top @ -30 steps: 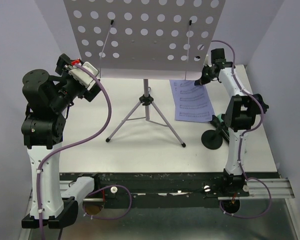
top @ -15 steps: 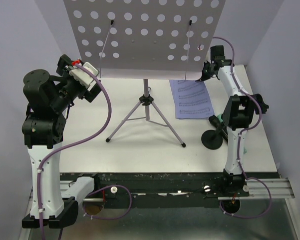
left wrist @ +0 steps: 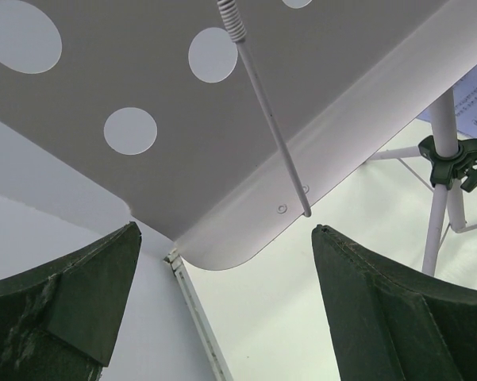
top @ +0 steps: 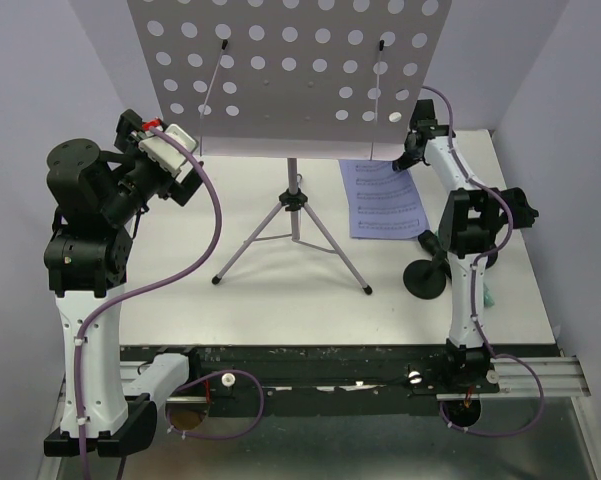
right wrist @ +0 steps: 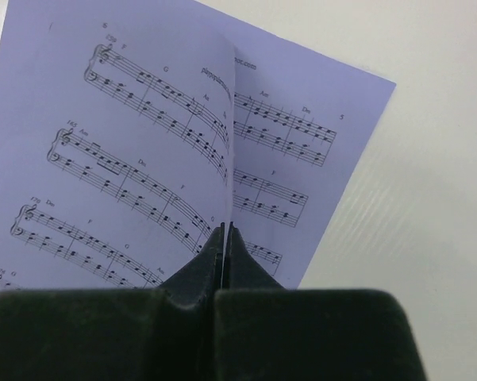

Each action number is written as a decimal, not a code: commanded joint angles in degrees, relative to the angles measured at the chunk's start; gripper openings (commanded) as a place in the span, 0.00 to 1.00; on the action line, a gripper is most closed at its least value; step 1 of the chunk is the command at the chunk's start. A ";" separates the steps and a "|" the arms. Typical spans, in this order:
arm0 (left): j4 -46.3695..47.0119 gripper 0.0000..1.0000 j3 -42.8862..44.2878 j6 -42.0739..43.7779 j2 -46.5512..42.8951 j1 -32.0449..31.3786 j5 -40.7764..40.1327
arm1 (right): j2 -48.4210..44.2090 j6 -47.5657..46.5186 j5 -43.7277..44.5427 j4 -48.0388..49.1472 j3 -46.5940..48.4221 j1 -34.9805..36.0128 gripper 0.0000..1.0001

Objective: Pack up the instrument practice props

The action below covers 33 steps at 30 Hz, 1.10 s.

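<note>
The perforated plate [top: 290,70] stands on the silver tripod pole [top: 295,195] at the back middle. Lavender sheet-music pages [top: 385,200] lie on the table to its right. My right gripper [top: 410,155] is shut on the far edge of the pages, and the right wrist view shows its jaws [right wrist: 226,232] pinching a raised fold of the pages [right wrist: 127,151]. My left gripper [top: 188,160] is open at the plate's lower left corner; in the left wrist view the gripper [left wrist: 225,230] has the plate [left wrist: 341,71] corner just above its gap. Two black round-based clip holders [top: 425,280] and a teal microphone [top: 435,242] sit beside the right arm.
Tripod legs [top: 250,250] spread over the table's middle. The tripod pole also shows in the left wrist view [left wrist: 440,198]. Lilac walls close the left, back and right sides. A black rail [top: 330,365] runs along the near edge between the arm bases.
My right gripper has moved a little left and back with the pages pinched, and the pages have shifted and straightened. The left arm has not moved.
</note>
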 commanded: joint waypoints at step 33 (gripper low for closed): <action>1.67 0.99 -1.26 -6.85 -1.73 3.85 6.11 | 4.38 -1.95 18.36 2.18 5.40 3.31 0.35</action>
